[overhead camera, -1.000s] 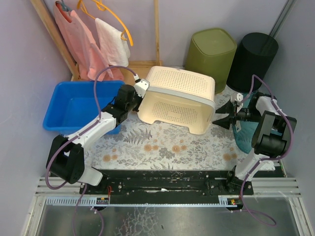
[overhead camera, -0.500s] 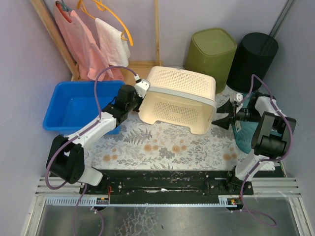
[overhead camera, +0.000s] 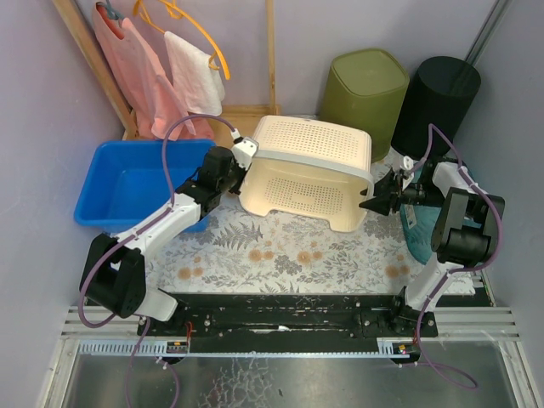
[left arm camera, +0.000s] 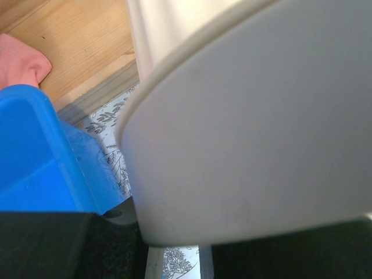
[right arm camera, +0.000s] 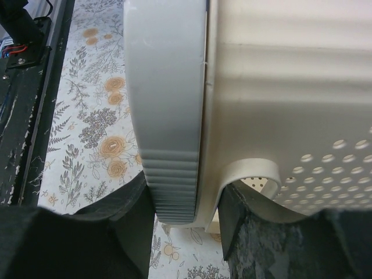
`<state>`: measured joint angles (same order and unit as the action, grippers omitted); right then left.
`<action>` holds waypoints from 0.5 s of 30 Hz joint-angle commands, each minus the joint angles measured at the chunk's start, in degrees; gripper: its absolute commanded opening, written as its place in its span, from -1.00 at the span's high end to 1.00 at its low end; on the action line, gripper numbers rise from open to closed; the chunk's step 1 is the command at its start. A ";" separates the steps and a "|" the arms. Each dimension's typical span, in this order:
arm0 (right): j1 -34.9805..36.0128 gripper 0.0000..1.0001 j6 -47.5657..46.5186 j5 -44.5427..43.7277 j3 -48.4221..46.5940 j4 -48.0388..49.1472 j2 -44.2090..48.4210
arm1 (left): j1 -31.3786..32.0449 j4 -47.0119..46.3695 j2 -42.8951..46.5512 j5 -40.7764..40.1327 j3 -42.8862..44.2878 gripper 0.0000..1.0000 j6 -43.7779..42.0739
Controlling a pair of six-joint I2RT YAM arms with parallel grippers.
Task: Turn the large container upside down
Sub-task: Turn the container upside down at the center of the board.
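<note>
The container (overhead camera: 310,183) sits tipped at the middle of the table (overhead camera: 289,251), towards its far edge, with its low front side seemingly on the cloth and neither upright nor fully over. The left gripper (overhead camera: 243,158) is clamped on the rim at the left end, and the rim fills the left wrist view. The right gripper (overhead camera: 375,201) straddles the rim (right arm camera: 171,116) at the right end, fingers (right arm camera: 125,224) pressed to either side, so it looks gripped there too. The flip seems to be in mid-turn, with both ends held. Next, the left gripper probably needs to open and let go of the rim, while the right keeps its hold and the container stays as it is. The container is cream plastic with perforated walls, a pale ridged rim band and a handle cut-out, and it looks light but bulky
</note>
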<state>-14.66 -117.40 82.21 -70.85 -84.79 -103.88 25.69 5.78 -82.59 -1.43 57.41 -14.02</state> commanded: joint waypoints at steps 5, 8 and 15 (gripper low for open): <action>0.61 1.00 -10.23 -4.17 -0.44 0.34 4.48 | 0.23 1.74 -0.84 1.04 -0.25 1.00 -4.00; 0.63 1.00 -13.22 -5.01 1.43 0.44 5.81 | -0.11 9.46 -0.72 6.02 3.90 0.63 -4.60; 0.01 1.00 -14.75 -7.02 1.66 0.70 4.91 | -2.09 22.44 8.54 26.13 11.56 -1.00 -4.75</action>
<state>-14.66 -117.67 78.39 -68.77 -84.05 -100.12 25.36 21.82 -82.21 11.05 67.13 -16.97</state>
